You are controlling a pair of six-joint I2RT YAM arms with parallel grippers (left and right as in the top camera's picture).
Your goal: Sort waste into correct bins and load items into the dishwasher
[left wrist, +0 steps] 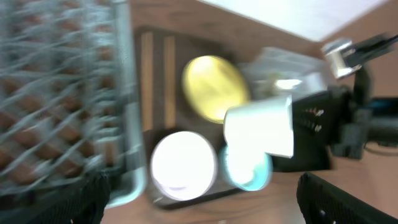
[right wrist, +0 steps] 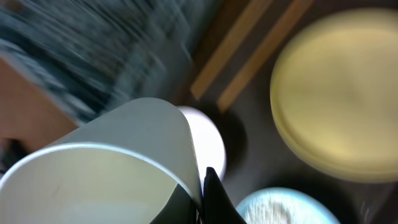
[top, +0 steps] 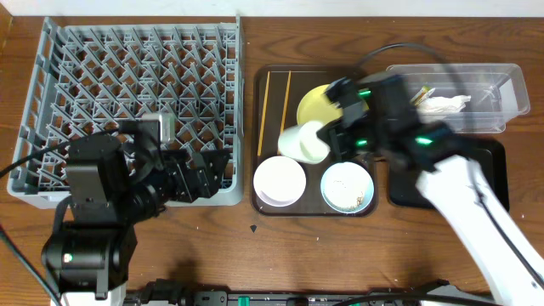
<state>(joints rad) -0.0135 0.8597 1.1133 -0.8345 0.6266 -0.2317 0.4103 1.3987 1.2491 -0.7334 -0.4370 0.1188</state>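
Note:
My right gripper [top: 327, 136] is shut on the rim of the small white cup [top: 304, 142] and holds it tilted above the brown serving tray [top: 263, 85]; the cup fills the lower left of the right wrist view [right wrist: 106, 168]. On the tray lie the yellow plate [top: 316, 104], the white bowl [top: 280, 181], the light blue bowl [top: 347, 187] with pale scraps, and two chopsticks [top: 276, 110]. My left gripper [top: 212, 170] is open and empty at the front right edge of the grey dish rack [top: 127, 76]. The clear tub [top: 493, 93] holds the white napkin [top: 444, 104] and a wrapper [top: 422, 93].
The shallow black tray [top: 489, 178] lies at the right, partly under my right arm. The left wrist view, blurred, shows the rack edge [left wrist: 127, 93], plate [left wrist: 214, 87], both bowls and the held cup [left wrist: 261, 124]. Bare wooden table lies in front.

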